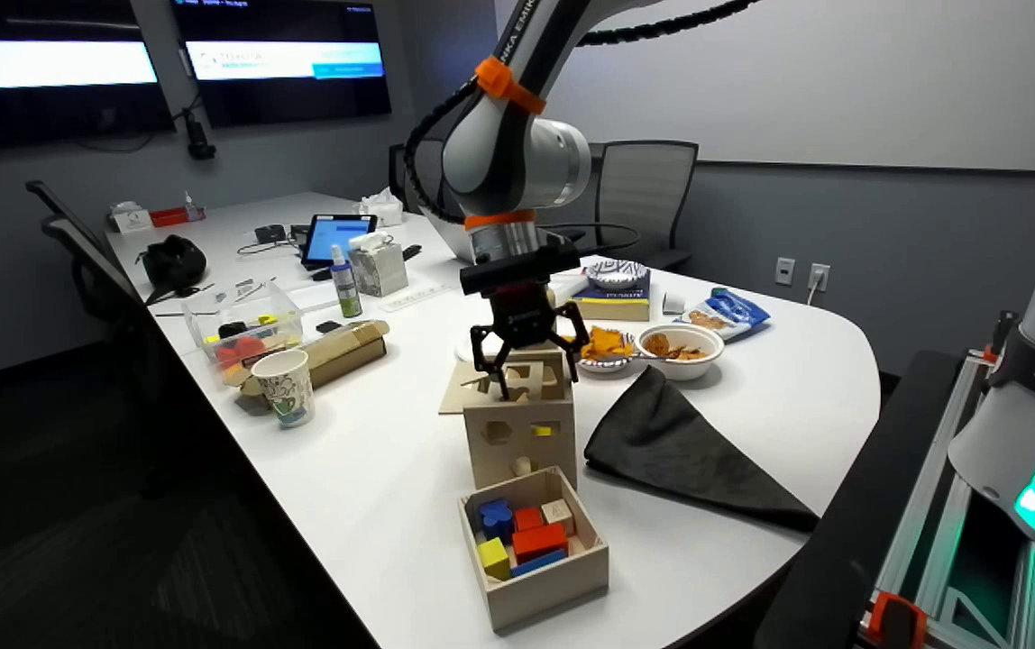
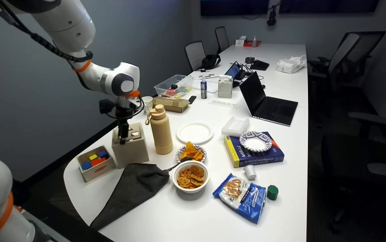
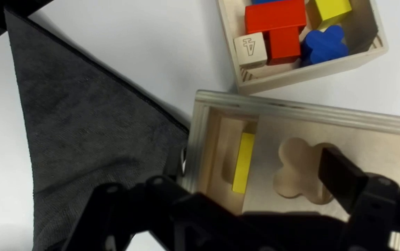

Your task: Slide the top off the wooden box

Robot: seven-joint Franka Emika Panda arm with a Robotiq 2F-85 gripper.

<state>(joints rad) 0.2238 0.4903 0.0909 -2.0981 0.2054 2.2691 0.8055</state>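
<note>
The wooden box is a pale cube on the white table; it also shows in an exterior view and the wrist view. Its top, a thin panel with a clover cut-out, is slid partly aside. A gap along one wall shows a yellow block inside. In an exterior view the top appears to stick out past the box's side. My gripper is open, pointing down. One finger is outside the box wall, the other at the clover cut-out; whether it touches the edge is unclear.
A low wooden tray with colored blocks stands close beside the box. A dark cloth lies on another side. A tan bottle, chips bowl, cracker bowl and paper cup stand nearby.
</note>
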